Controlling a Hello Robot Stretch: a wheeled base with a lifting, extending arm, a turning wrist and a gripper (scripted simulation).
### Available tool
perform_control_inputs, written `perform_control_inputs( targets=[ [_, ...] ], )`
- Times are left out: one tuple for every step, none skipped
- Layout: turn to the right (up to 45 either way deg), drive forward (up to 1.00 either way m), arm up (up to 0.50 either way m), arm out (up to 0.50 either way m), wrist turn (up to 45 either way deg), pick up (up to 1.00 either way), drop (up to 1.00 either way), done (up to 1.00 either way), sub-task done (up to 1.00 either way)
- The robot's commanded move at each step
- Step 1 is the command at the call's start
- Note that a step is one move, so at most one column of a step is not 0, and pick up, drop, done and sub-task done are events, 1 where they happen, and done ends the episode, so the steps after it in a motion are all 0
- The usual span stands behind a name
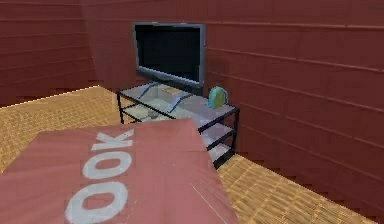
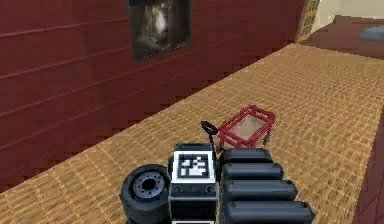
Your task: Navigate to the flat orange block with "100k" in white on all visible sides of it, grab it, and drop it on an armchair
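Orange block (image 1: 110, 170) ahead; gripper (image 2: 150, 190) off sideways.

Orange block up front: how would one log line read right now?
orange block: near, lower left, white letters | television: on glass stand beyond | gripper: near red frame, load unclear

Flat orange block (image 1: 110, 175) is up front, black flat-screen TV (image 1: 168, 52) on a glass-shelf stand (image 1: 200, 112) behind it.

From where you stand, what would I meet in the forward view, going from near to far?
orange block with white letters → glass-shelved stand carrying the television → dark red wall
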Motion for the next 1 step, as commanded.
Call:
perform_control_inputs(
  targets=[
    [42.0,0.0,0.0,0.0,0.0,0.0,0.0,0.0,0.0]
  ],
)
